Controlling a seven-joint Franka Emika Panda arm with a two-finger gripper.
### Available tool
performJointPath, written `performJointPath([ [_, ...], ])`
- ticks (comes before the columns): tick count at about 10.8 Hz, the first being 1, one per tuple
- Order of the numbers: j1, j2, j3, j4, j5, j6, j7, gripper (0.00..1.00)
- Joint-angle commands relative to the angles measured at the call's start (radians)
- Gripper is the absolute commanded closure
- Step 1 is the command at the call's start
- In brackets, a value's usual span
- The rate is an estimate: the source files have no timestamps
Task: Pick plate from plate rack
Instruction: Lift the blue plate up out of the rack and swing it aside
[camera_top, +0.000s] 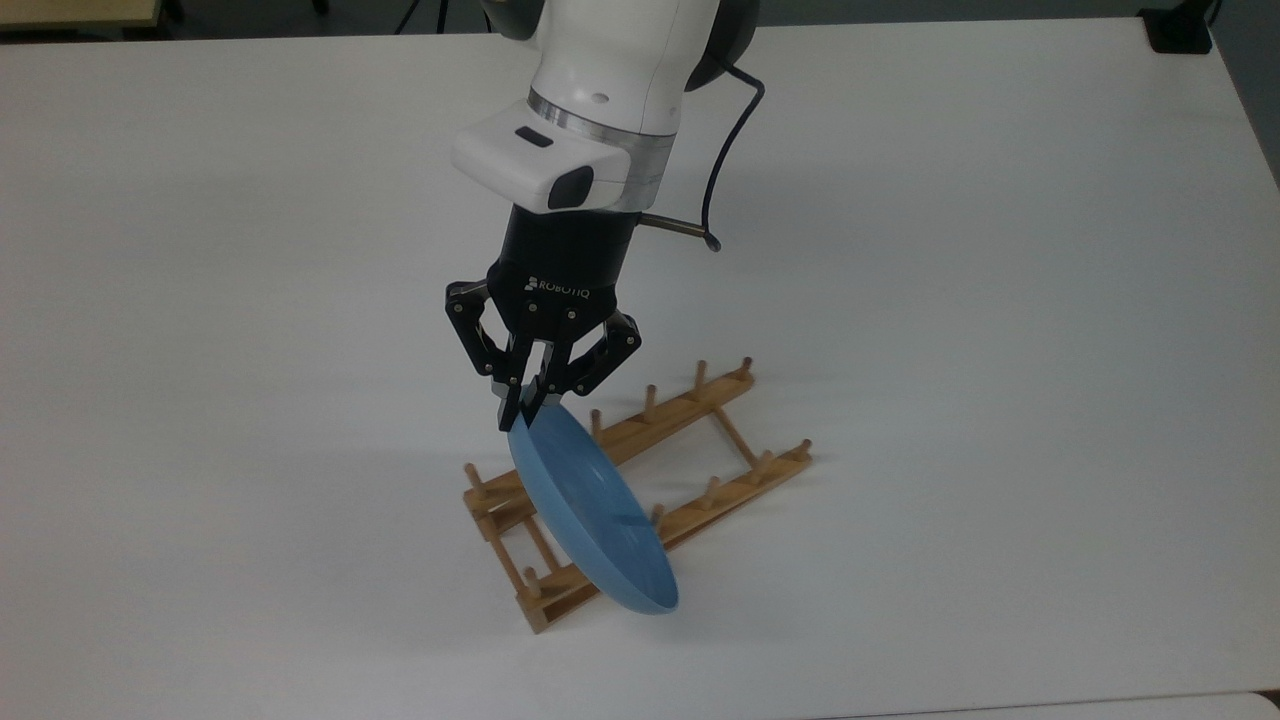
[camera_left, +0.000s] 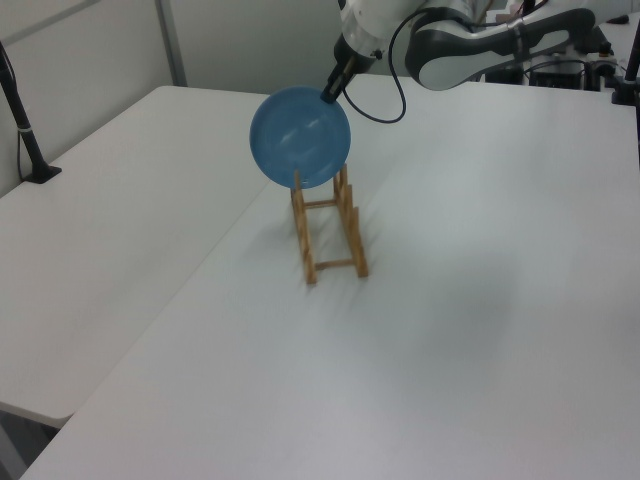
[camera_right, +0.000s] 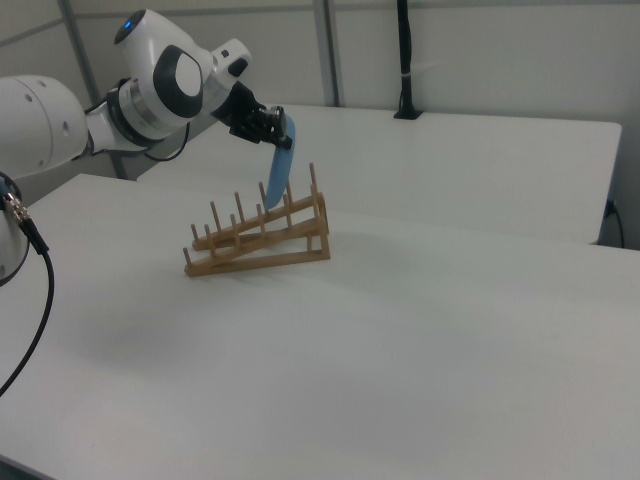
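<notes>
White lettering "ROBOTIQ", preceded by a small logo mark, stands on the black body of the gripper (camera_top: 532, 408) in the top view, just above the finger linkages. No other text, label, number or sign can be read on any surface in the top view, the left view or the right view.
</notes>
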Motion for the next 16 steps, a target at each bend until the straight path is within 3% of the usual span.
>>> performJointPath([
  [1,0.012,-0.077,-0.012,-0.014,-0.02,0.013,0.01,0.93],
  [5,0.0,-0.173,-0.012,-0.017,0.003,0.007,0.008,0.93],
  [6,-0.03,-0.196,-0.015,-0.036,0.063,0.001,0.013,0.93],
  [8,-0.124,-0.316,-0.016,-0.188,0.366,-0.007,-0.068,0.93],
  [10,-0.164,-0.364,-0.087,-0.241,0.672,-0.236,-0.283,0.93],
  [11,-0.173,-0.362,-0.146,-0.241,0.781,-0.382,-0.391,0.93],
  [13,-0.175,-0.344,-0.264,-0.253,0.913,-0.542,-0.513,0.93],
  [16,-0.173,-0.297,-0.335,-0.366,0.94,-0.587,-0.689,0.91],
])
